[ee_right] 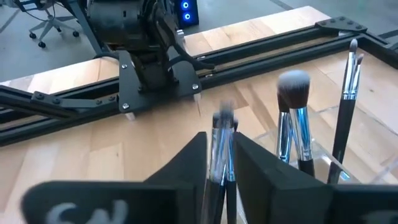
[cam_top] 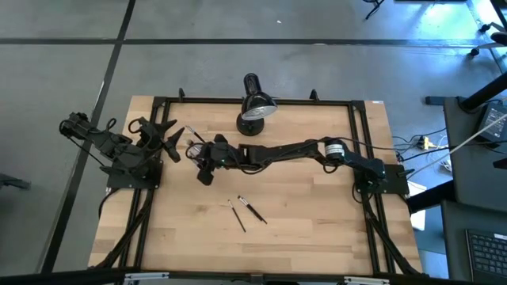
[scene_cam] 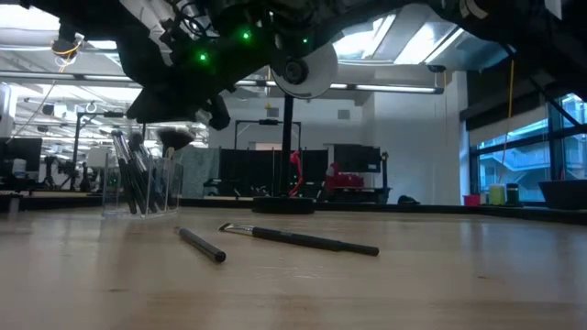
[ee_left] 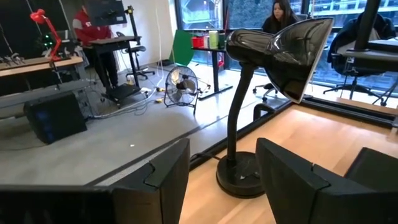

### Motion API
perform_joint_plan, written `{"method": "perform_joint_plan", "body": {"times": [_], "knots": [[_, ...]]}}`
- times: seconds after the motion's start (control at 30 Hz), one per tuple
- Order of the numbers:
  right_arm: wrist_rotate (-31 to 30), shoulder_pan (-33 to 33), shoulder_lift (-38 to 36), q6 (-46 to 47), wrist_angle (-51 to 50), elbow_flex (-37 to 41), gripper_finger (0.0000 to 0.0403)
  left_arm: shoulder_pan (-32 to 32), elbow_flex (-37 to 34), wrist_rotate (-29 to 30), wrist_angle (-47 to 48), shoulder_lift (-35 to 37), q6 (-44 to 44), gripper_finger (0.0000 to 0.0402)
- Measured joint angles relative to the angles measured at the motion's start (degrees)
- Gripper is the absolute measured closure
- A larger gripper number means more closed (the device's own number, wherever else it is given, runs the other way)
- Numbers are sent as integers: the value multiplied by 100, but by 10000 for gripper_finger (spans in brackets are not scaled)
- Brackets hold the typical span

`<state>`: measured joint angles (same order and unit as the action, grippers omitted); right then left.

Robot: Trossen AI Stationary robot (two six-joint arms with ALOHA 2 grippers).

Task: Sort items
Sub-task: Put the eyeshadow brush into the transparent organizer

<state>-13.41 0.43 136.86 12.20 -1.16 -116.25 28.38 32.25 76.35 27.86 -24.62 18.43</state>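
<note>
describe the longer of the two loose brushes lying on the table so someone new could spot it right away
Start at the black desk lamp at the table's far edge and come toward the near edge, past the right arm. Two brushes lie loose on the bare wood there. The one wanted is the longer brush, with a dark bristle tip; its neighbour, the shorter brush, is a stubby dark stick.

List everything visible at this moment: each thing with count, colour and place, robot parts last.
brushes on the table: two, dark handles, lying apart on the wood, front of centre
clear cup: one, transparent, under the right gripper, several brushes standing in it
brush between the right fingers: one, silvery ferrule, upright over the cup
desk lamp: one, black, rear middle of table
table: one, pale wood, black frame
left gripper: open, empty, parked at the left edge
right gripper: reached across above the cup, around the brush
</note>
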Motion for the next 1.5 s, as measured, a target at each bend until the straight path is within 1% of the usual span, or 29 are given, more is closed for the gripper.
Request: {"method": "perform_joint_plan", "body": {"times": [0.23,0.37,0.47,0.53,0.63,0.77,0.83,0.93,1.0,1.17,1.5], "knots": [[14,-2,-21,101,-350,0,267,0,0,-99,0,0,9,222],[136,77,-259,119,-1327,0,252,0,0,-294,26,0,-1,222],[72,323,-479,94,-2082,-2,256,2,0,-367,60,0,-8,222],[105,552,-583,272,-2420,-9,265,2,0,-398,64,0,-8,222],[160,924,-625,751,-2892,-11,282,2,0,-406,65,0,44,222],[410,1256,-557,1587,-3884,-11,301,1,0,-434,63,-5,282,222],[332,1355,-488,1929,-4429,-10,307,0,0,-469,63,-35,404,222],[-18,1420,-411,2282,-4856,2,311,2,0,-545,29,-96,486,222],[-155,1427,-420,2379,-4882,74,312,2,0,-562,-25,-156,487,222],[-148,1424,-420,2405,-4934,151,312,1,2,-556,-64,-228,394,222],[407,1373,-378,2383,-4617,573,312,0,2,-554,-63,-227,279,222]]}}
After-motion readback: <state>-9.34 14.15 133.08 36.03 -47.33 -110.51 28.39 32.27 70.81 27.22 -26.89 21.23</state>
